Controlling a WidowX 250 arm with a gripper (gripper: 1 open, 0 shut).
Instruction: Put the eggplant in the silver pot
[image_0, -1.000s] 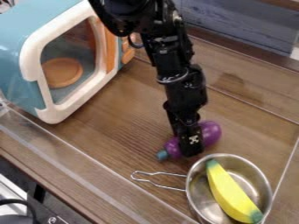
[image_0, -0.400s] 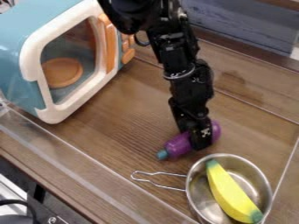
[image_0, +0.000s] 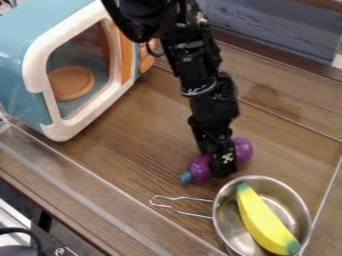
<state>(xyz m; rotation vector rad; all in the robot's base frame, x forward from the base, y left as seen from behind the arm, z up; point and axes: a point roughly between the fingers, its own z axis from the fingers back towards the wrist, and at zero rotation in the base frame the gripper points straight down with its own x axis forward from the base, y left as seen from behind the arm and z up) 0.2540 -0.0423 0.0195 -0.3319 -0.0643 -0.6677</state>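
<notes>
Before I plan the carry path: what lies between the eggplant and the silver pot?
Nothing: in the camera view only a short strip of bare wooden table separates the eggplant from the silver pot.

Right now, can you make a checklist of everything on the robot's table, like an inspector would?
Surface: brown wooden table, with a clear barrier along the near edge.
Job's things: purple eggplant lies on the table beside the silver pot, not in it. The pot holds a yellow banana toy; its wire handle points left.
Clutter: teal toy microwave at back left, an orange dish inside.
Grippers: gripper points down right over the eggplant, jaws open; whether it touches is unclear.
Cables: nothing seen.
Surroundings: grey wall behind the table.
</notes>
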